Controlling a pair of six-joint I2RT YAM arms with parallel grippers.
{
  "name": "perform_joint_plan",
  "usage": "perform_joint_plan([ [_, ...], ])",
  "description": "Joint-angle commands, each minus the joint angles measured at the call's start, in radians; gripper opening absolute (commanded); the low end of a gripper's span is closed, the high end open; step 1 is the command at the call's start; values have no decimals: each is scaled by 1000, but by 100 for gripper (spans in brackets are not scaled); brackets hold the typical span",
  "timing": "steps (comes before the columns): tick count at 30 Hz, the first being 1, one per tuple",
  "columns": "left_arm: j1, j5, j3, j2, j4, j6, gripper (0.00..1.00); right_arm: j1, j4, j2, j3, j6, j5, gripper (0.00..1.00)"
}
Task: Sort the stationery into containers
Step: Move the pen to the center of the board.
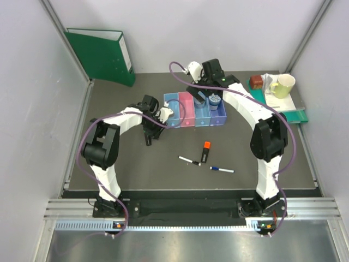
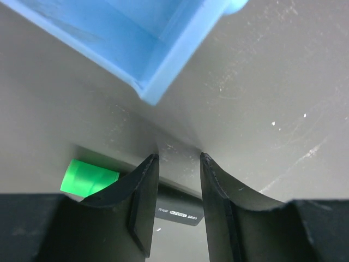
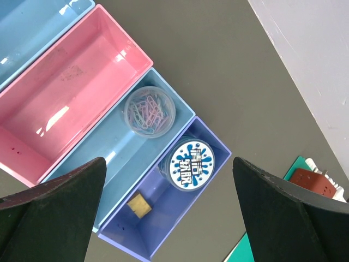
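Mostly hidden behind the left jaws, green-capped highlighter [image 2: 87,179], seemingly lying loose.

Glossy translucent plastic bins [image 3: 82,98]; matt scuffed table [image 2: 283,82].

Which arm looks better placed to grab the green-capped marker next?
Left. The left gripper, partly shut, hangs right over the green-capped highlighter, while the right gripper, open, is up over the bins, away from it.
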State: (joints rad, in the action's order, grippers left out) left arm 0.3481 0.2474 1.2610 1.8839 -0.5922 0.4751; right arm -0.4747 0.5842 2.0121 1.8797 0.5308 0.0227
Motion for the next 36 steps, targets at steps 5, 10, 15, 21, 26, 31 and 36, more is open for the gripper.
perform_joint_plan([
  [5, -4, -66, -29, -52, -70, 85, 41, -1, 29, -99, 24, 17, -17, 100],
  [10, -4, -51, -20, -178, -139, 16, 41, 22, 231, -154, 0, 25, -107, 100],
  [15, -3, -78, -26, -323, -161, -84, 41, 51, 305, -288, -180, -43, -159, 100],
  [21, -3, -193, -43, -341, -172, -122, 41, 59, 330, -363, -349, -329, -269, 100],
  [26, -9, -238, -78, -261, -189, -167, 41, 53, 252, -345, -456, -521, -379, 100],
  [31, -20, -238, -69, -171, -216, -207, 41, 54, 220, -308, -516, -653, -403, 100],
  [36, -24, -227, -45, -91, -230, -228, 41, 30, 181, -302, -600, -753, -399, 99],
])
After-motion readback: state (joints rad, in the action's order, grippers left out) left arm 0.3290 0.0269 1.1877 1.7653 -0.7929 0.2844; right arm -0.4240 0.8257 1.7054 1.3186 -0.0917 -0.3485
